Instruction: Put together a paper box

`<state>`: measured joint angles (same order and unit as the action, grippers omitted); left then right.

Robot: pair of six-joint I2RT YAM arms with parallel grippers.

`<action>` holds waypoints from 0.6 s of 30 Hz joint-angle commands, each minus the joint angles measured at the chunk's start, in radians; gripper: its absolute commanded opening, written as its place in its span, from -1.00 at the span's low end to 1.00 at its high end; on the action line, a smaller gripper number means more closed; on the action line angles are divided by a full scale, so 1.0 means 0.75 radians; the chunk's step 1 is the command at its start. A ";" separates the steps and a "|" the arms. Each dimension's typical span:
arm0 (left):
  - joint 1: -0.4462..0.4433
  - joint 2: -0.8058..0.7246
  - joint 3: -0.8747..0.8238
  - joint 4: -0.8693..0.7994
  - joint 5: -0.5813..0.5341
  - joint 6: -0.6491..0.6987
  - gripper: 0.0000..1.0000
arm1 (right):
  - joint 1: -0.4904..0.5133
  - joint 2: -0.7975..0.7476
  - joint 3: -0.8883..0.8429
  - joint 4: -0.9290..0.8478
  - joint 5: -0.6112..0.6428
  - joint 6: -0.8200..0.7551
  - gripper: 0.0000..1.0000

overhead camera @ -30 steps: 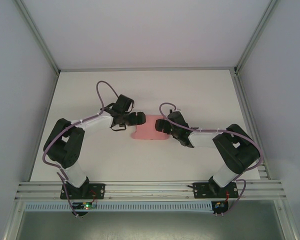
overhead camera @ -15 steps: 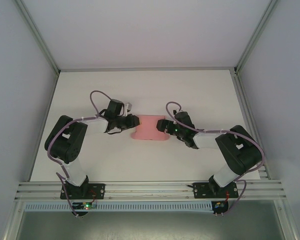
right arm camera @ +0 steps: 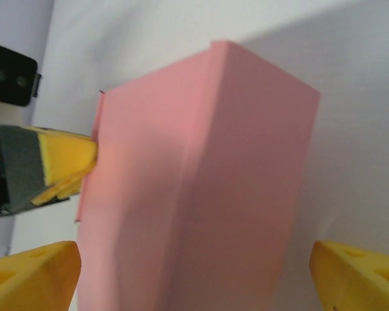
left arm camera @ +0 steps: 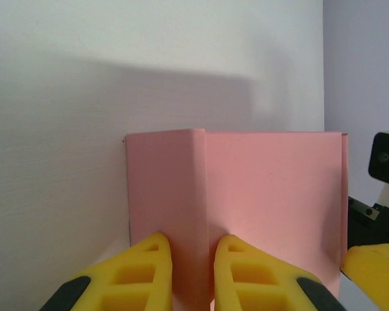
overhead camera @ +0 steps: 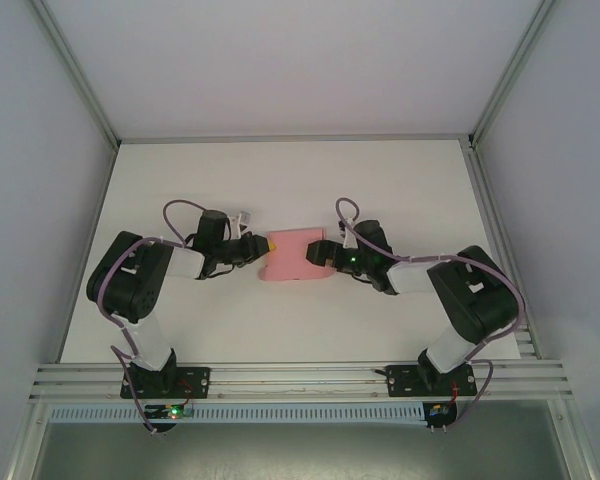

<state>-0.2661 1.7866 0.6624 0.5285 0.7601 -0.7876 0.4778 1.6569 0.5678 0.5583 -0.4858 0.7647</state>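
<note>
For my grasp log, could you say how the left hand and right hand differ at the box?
The left hand is shut, pinching a fold of the paper box; the right hand is open, fingers spread either side. The left hand is at the box's left end, the right hand opposite. Both have yellow fingers.

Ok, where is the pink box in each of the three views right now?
Top external: paper box mid-picture, between left gripper and right gripper.
Left wrist: lower centre and right, one fold between the fingers.
Right wrist: centre, top to bottom edge.
Shared landmark: left gripper's yellow fingers, at far left in the right wrist view.
</note>
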 commanded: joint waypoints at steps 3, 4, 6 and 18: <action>0.015 0.037 -0.032 -0.030 -0.023 -0.004 -0.70 | 0.009 0.145 0.050 0.307 -0.188 0.165 0.54; 0.016 0.032 -0.029 -0.036 -0.032 0.002 -0.70 | 0.011 0.157 0.059 0.338 -0.200 0.173 0.43; 0.010 0.022 -0.029 -0.040 -0.037 0.010 -0.69 | 0.011 0.164 0.077 0.361 -0.204 0.195 0.18; 0.010 -0.268 0.043 -0.185 -0.108 0.250 0.04 | -0.015 -0.058 0.035 0.273 -0.150 0.198 -0.31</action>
<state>-0.2596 1.6783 0.6609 0.4641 0.7177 -0.7017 0.4728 1.6894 0.5934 0.7525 -0.5804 0.9215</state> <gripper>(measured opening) 0.465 0.456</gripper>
